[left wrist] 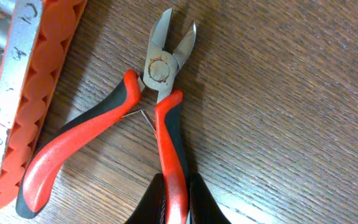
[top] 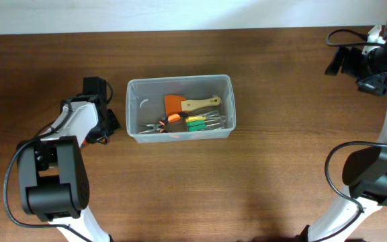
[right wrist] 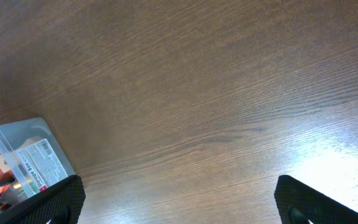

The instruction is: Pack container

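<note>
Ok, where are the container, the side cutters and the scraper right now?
container (top: 130,107): overhead view, on its left wall.
side cutters (left wrist: 160,70): left wrist view, on the pivot joint.
scraper (top: 201,103): overhead view, on its wooden handle.

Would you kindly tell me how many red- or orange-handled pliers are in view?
2: red-and-black cutting pliers on the wooden table, one handle in the left gripper; orange-handled pliers inside the clear rectangular plastic container. Others may be hidden.
</note>
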`<state>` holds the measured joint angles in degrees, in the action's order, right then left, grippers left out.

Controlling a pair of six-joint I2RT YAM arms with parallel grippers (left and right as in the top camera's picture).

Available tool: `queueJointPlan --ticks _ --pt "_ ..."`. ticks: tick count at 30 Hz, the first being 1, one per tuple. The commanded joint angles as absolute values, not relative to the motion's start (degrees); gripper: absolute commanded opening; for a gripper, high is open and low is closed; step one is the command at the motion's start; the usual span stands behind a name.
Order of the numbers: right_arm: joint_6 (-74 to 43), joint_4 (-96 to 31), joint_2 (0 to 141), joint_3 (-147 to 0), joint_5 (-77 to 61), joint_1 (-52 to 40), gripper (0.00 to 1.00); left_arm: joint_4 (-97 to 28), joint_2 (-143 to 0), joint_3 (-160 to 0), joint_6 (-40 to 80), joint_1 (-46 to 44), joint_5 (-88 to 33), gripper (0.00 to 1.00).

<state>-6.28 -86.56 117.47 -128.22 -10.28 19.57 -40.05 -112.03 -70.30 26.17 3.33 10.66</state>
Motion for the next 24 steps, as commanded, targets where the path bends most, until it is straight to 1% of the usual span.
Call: queueJointPlan --ticks 1,6,15,17,21,24 --pt "-6.72 -86.56 117.82 -127.92 -11.0 19.53 0.98 -40.8 -114.41 -70.06 25.1 3.53 12.08 0.02" --pt "-6.74 -86.61 117.82 -127.92 -11.03 19.51 0.99 -44.8 -114.41 -75.37 19.35 3.51 12.1 0.02" --pt "-6.74 -86.65 117.82 -127.92 -11.03 19.51 0.99 -58.94 -114.37 -99.92 6.74 2.76 11.66 0.02" --pt "-6.74 -86.65 117.82 -127.92 -11.07 19.51 0.98 -61.28 -114.37 -106.34 -0.6 1.72 9.74 0.02" --pt "-6.74 -86.65 117.82 -127.92 -12.03 19.51 0.98 -63.29 -114.37 -115.9 -19.9 -2.0 2.94 0.02" --pt "-6.74 -86.65 117.82 -127.92 -12.05 19.53 0.98 -63.02 -114.37 -118.67 -28.77 -5.61 2.07 0.02"
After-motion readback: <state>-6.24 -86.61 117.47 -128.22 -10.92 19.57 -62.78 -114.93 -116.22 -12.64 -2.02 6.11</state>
